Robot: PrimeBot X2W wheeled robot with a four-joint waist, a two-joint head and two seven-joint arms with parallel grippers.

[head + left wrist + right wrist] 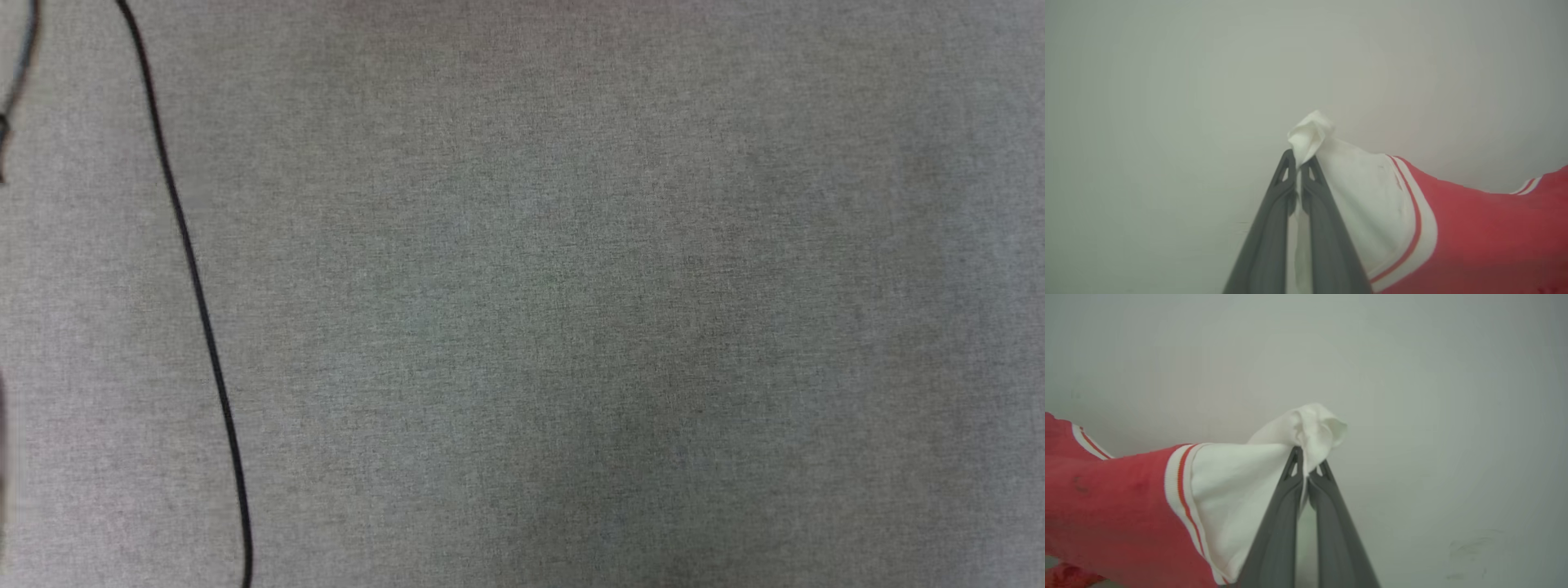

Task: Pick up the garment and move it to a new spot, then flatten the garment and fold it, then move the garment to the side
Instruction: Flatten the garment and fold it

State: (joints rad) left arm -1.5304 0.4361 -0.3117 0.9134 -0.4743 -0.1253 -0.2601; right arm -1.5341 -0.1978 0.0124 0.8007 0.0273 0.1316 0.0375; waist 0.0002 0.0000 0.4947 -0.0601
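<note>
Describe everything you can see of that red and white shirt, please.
The garment is a soft, thin-looking shirt with a red body, white sleeves and red-and-white striped trim where they join. The left fingers are shut on a bunched bit of one white sleeve, and the right fingers on the other. It is held spread between them, and the red middle sags slightly.

The soft red jersey shirt with white sleeves (1474, 228) runs past the left wrist view's right and bottom edges. The left gripper (1299, 163), clamped on its sleeve, hides some white cloth.
</note>
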